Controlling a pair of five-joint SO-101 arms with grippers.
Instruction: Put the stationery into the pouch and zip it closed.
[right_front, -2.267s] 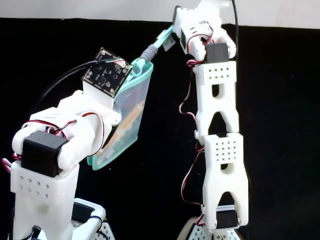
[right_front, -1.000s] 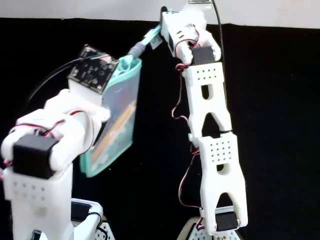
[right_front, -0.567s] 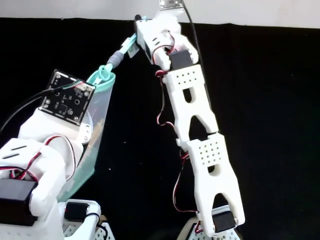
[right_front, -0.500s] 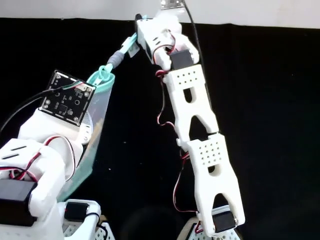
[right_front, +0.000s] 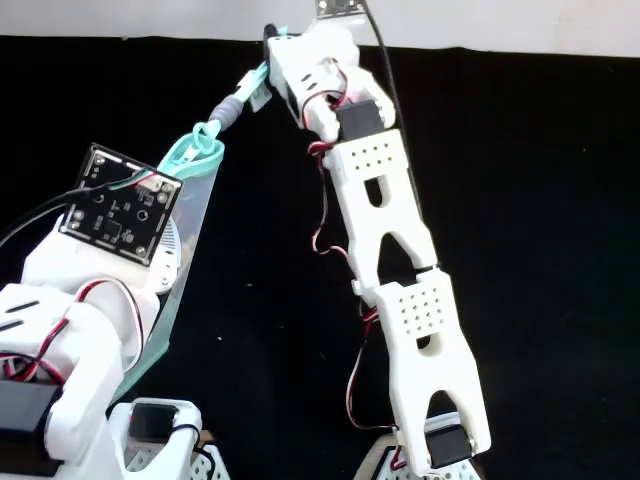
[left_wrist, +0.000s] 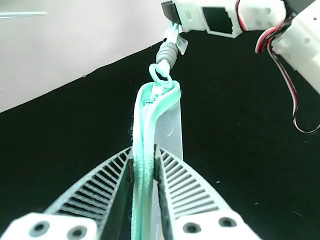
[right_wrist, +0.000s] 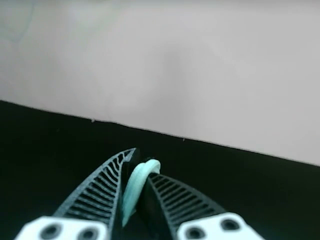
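- Here, nearest, the left tool (left_wrist: 144, 152) is clenched on the teal zipped edge of the pouch (left_wrist: 169, 125). The pouch hangs between its jaws, lifted off the dark surface (right_front: 540, 250).
- Just past that tool's tips, the zip track (left_wrist: 142, 125) looks drawn together up to the slider ring (left_wrist: 161, 76) at the pouch's far corner, so closing seems almost done.
- Farther out, the right tool (right_wrist: 141, 167) pinches the pull tab (right_wrist: 134, 190), stretched taut from the ring.
- To finish well, the right tool should draw straight along the track, away from the left tool, which must hold firm. A sideways tug could twist the pouch or slip the tab.
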